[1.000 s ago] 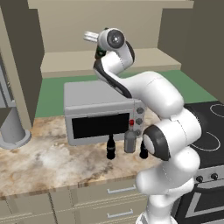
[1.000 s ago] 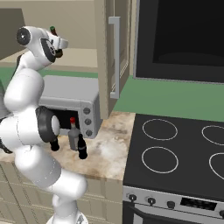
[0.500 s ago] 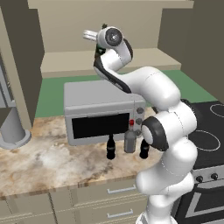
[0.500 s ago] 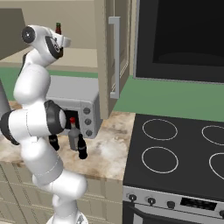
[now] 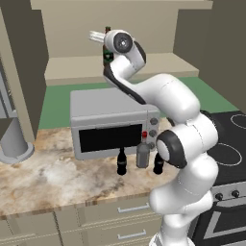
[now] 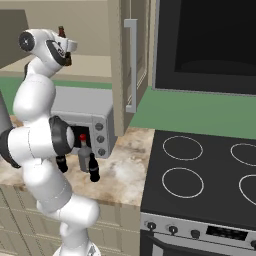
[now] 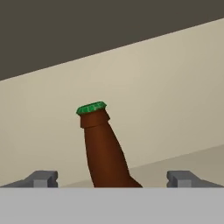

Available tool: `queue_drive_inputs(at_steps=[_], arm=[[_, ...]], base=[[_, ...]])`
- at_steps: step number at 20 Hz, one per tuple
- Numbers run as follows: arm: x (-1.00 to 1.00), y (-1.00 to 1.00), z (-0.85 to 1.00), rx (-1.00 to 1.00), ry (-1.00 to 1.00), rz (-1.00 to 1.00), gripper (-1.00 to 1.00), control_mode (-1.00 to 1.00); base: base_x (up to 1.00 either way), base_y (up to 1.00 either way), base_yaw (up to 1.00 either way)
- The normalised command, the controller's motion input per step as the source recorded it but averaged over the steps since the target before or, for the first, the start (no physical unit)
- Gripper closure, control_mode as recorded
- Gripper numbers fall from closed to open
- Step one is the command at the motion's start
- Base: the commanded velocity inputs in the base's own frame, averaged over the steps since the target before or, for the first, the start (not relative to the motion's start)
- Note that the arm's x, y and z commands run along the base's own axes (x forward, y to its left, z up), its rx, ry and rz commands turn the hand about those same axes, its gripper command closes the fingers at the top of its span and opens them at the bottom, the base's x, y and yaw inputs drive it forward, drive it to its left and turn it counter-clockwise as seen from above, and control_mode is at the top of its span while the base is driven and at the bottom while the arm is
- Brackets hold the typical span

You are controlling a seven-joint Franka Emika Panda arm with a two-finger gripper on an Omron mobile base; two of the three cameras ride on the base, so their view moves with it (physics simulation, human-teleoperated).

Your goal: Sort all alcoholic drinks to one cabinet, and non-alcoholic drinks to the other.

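The slim brown beer bottle point(image 7: 103, 148) with a green cap stands upright on the pale upper cabinet shelf point(image 5: 72, 67). My gripper point(image 7: 112, 178) is open around its upper body, a clear gap on each side between fingertips point(image 7: 41, 178) and glass. From the left base camera the gripper point(image 5: 96, 36) is raised at the shelf, with the bottle point(image 5: 107, 50) just behind the hand. On the counter, in front of the microwave, stand the grey bottle with a red cap point(image 5: 142, 153) and two black cola bottles point(image 5: 122, 162) point(image 5: 158, 164).
The grey microwave point(image 5: 110, 122) sits on the marble counter point(image 5: 48, 178) under the shelf. An open cabinet door point(image 6: 131, 60) hangs to the right of the arm. The black stove point(image 6: 200, 175) lies to the right. A grey cone-shaped thing point(image 5: 12, 144) stands far left.
The hand has stayed up at the shelf beside the beer bottle. The arm's elbow and forearm have shifted only slightly below it. The bottles on the counter have not moved.
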Motion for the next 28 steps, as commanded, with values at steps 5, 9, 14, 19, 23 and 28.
queue_drive_inputs(at_steps=[5, 9, 14, 19, 23, 28], arm=[[-0.53, 0.0, 0.21, 0.0, -0.08, -0.02, -1.0, -1.0], [-0.73, 0.0, 0.23, 0.0, -0.06, -0.03, -1.0, -1.0], [-0.85, 0.0, 0.2, 0.0, 0.0, -0.05, -1.0, -1.0], [-0.99, -0.06, 0.02, 0.02, 0.03, -0.06, -1.0, -1.0], [-0.94, -0.2, 0.0, 0.07, 0.11, -0.06, -1.0, -1.0], [-0.81, -0.26, 0.0, 0.1, 0.15, -0.07, -1.0, -1.0]], base=[[0.0, 0.0, 0.0], [0.0, 0.0, 0.0], [0.0, 0.0, 0.0], [0.0, 0.0, 0.0], [0.0, 0.0, 0.0], [0.0, 0.0, 0.0]])
